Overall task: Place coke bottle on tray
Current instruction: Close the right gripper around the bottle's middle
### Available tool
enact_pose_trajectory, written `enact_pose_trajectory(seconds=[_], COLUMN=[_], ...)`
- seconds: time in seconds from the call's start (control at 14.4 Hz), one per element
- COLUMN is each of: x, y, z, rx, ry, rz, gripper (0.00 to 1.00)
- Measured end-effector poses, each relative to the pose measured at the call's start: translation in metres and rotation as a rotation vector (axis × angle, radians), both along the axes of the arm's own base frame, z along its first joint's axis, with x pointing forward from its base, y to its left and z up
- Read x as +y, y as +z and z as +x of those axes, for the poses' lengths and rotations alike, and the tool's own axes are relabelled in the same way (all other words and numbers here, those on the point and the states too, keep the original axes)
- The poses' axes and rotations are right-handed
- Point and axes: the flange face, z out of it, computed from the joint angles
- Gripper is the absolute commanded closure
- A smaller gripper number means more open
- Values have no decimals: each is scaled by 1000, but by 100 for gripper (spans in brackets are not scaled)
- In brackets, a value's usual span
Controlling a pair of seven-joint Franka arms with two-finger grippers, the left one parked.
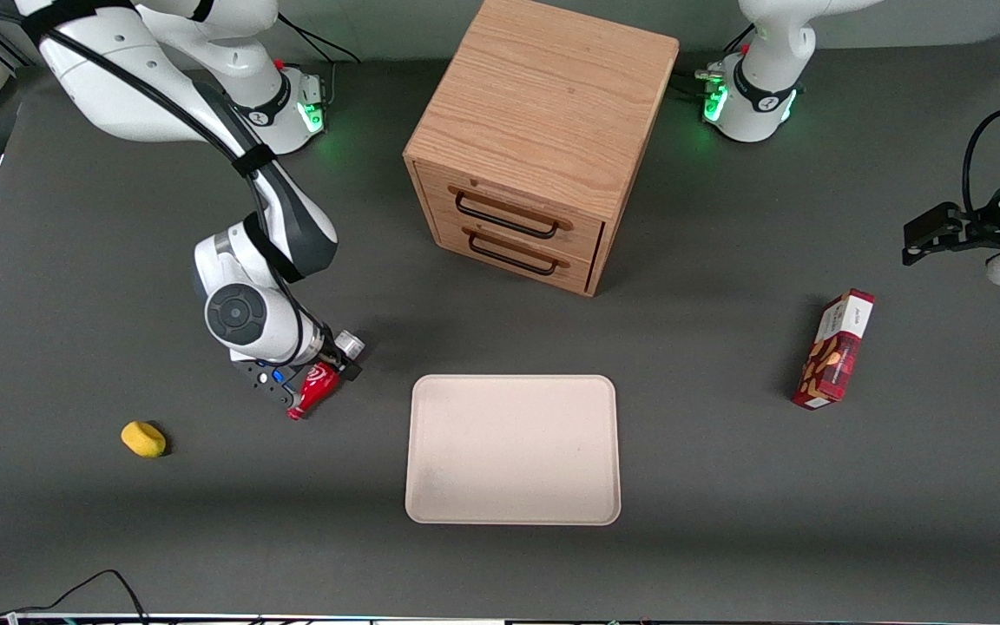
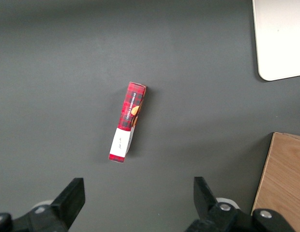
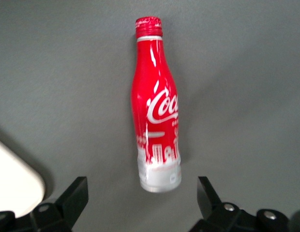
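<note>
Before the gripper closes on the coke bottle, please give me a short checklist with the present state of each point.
1. Gripper open: ok, fingers spread wide.
2. Gripper over the coke bottle: ok, its silvery wide end sits between the fingers.
3. Bottle lying flat on the table, not held: ok.
4. Fingers low enough to grip: cannot tell.
5. Tray bare for the bottle: ok.
6. Path to the tray free: ok; yellow sponge and snack box lie elsewhere.
</note>
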Motion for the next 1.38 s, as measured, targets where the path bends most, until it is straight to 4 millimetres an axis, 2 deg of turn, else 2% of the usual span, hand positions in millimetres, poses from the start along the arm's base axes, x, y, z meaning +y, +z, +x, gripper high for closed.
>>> enact_pose_trajectory(seconds=[0.28, 0.55, 0.62, 0.69, 0.76, 0.83, 1.18, 1.38], x=[-15, -27, -28, -31, -34, -35, -35, -35], y=[-35, -55, -59, -63, -65, -68, -69, -58], z=[2, 4, 4, 4, 5, 5, 5, 11], rx=[-34, -56, -58, -58, -63, -66, -70, -94], ry=[3, -11, -13, -13, -6, -1, 11, 41], rz=[-6, 2, 3, -2, -9, -13, -19, -20], gripper=[0, 2, 33, 72, 90, 100, 100, 100])
